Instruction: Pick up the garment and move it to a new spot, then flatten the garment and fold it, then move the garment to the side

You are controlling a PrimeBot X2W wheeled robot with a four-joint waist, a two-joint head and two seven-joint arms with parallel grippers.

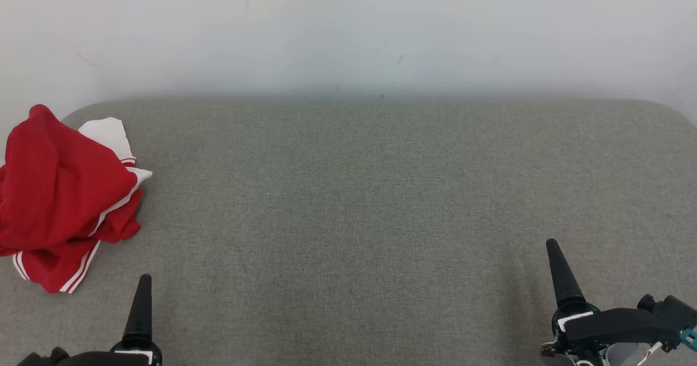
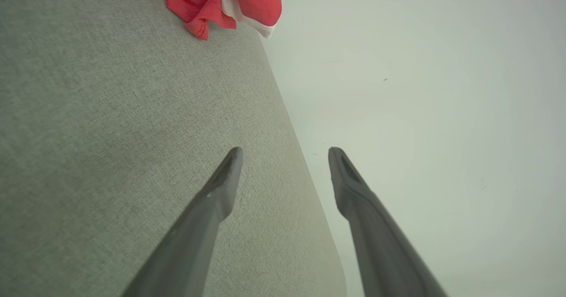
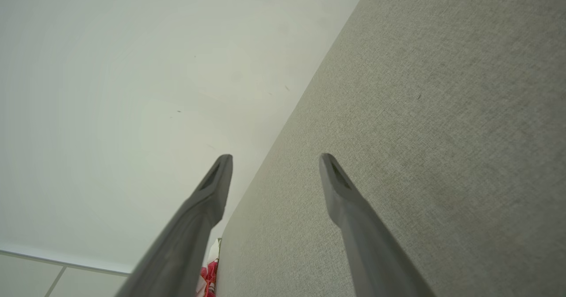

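1. The garment [image 1: 65, 191] is a red thing with white trim and stripes. It's crumpled in a heap at the far left end of the grey fabric-covered counter [image 1: 359, 202], near the back corner on the robot's left
2. The left end effector [image 2: 285, 152] is wide, with nothing between its tips. In the head view one dark finger [image 1: 140, 311] pokes up at the lower left, near the front of the heap but not touching it
3. The right end effector [image 3: 275, 156] is wide too and holds nothing. Its finger [image 1: 561, 273] sits at the lower right of the head view, well apart from the garment
4. The left wrist view has the garment at the top, lying on the counter with a white flap reaching the rim
5. In the right wrist view a small scrap of red and white peeks out at the bottom, just beside the counter's edge
6. Behind the counter is a pale wall [image 1: 348, 28] with a few small dark marks
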